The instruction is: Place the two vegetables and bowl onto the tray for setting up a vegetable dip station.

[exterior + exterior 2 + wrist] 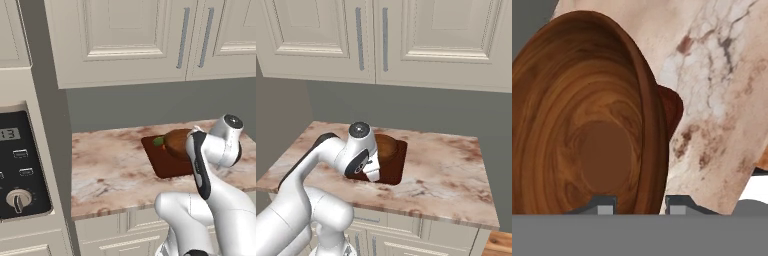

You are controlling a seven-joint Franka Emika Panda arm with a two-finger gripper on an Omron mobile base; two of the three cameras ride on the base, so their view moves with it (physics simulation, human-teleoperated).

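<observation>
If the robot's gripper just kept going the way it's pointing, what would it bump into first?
Most likely the round reddish-brown wooden bowl: the gripper has one jaw on each side of its rim. Behind it lie the dark reddish-brown tray and the marbled counter, though depth is hard to judge.

Marble counter [110, 165] under cream cabinets [125, 35], beside an oven panel [20, 165].

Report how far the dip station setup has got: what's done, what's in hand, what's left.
Done, apparently: the cucumber lies at the tray's far edge. In hand: the bowl is over the tray, its rim between the fingertips of the gripper, one inside and one outside; whether it already rests there is unclear. Left: releasing the bowl. The carrot's state I cannot judge.
</observation>
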